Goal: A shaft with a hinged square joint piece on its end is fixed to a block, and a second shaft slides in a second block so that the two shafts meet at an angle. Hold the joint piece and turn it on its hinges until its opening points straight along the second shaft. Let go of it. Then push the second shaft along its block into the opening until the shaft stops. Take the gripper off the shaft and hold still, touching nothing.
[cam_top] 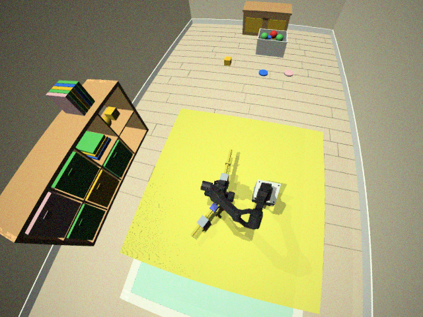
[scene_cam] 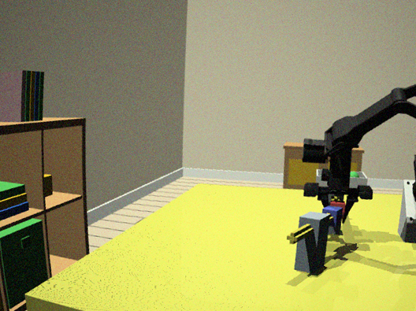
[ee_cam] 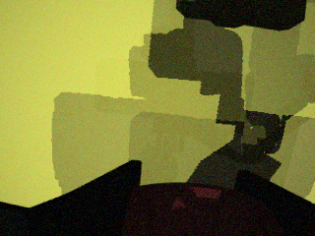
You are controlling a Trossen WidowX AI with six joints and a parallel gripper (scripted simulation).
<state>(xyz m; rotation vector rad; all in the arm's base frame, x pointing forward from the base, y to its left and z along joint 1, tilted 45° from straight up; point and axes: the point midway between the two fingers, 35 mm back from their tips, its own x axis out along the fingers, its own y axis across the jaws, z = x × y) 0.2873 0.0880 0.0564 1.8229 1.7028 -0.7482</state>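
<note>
I have the claw (cam_top: 221, 201) (scene_cam: 335, 210) (ee_cam: 189, 176) clamped on the red joint piece (scene_cam: 338, 204) (ee_cam: 189, 211), which shows between the dark fingers along the bottom edge of the wrist view. In the exterior view it sits right of centre, above the tabletop (cam_top: 273, 153) (scene_cam: 181, 268), just behind a blue piece (cam_top: 214, 207) (scene_cam: 333, 211). From the top the arm hides it, so I can't read its opening or tell how far it has turned.

The near shaft (cam_top: 195, 232) (scene_cam: 300, 232) runs through the near grey block (cam_top: 203, 221) (scene_cam: 310, 236), below the centre of the top view; the far shaft (cam_top: 229, 158) reaches up the frame from the far grey block (cam_top: 224, 177). The two lie at an angle. I can't say for certain which one slides.

I judge the step in hand to be turning the joint piece. I want small, slow moves that swing the claw around the hinges, with wrist and path turning together; a straight drag would load the pins or slip my grip. I should match both heading and tilt to the second shaft's line before I let go, then spread the fingers evenly and back out straight, so neither finger nudges the piece off line. A poor alignment would probably make the shaft catch on the rim when I push it.
</note>
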